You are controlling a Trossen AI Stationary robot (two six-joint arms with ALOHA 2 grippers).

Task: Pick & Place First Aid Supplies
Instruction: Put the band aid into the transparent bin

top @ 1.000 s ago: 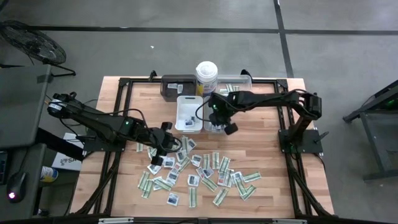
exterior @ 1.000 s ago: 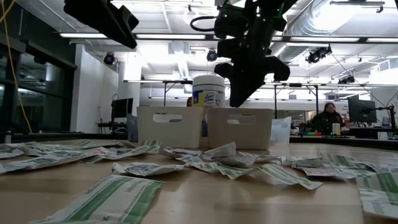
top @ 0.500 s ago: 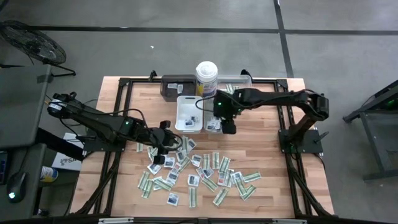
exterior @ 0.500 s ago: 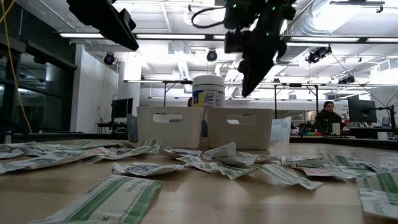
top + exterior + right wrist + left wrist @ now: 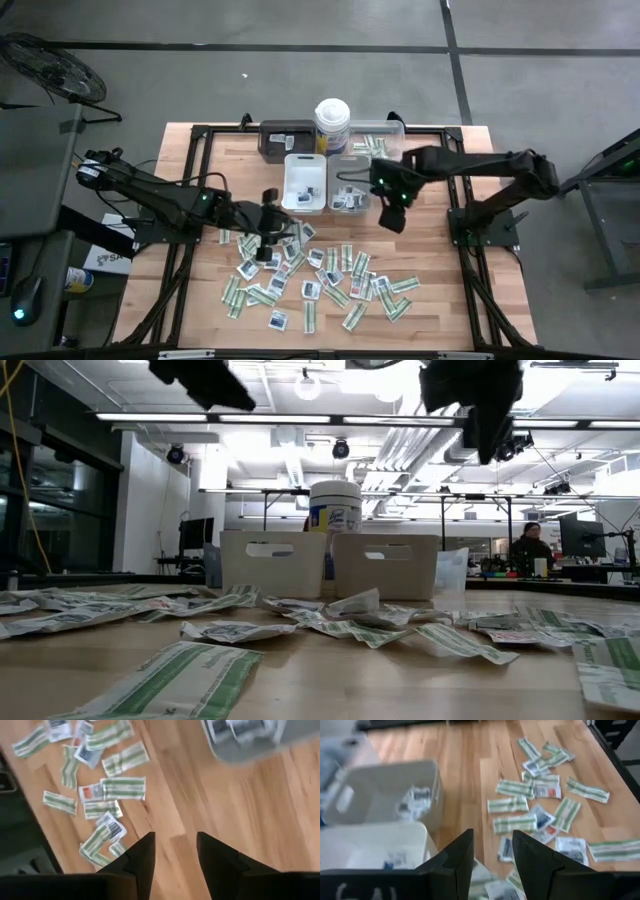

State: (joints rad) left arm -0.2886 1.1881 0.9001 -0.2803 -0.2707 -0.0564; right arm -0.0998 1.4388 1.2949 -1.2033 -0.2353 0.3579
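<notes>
The first aid supplies [image 5: 320, 275] lie scattered flat across the front half of the table [image 5: 430, 250], their strips pointing every way. The right gripper [image 5: 392, 216], fingers parted and empty, hangs over bare wood beside the grey tray [image 5: 350, 185]. The left gripper [image 5: 268, 238], also part-open and empty, hovers over the pile's rear edge.

My left end effector [image 5: 268, 238] hangs above the surface's middle, arm reaching in from the left edge, fingers [image 5: 460, 857] parted and empty. My right end effector [image 5: 393, 218] hangs right of centre, arm extended from the right edge, fingers [image 5: 142, 852] apart, empty.
</notes>
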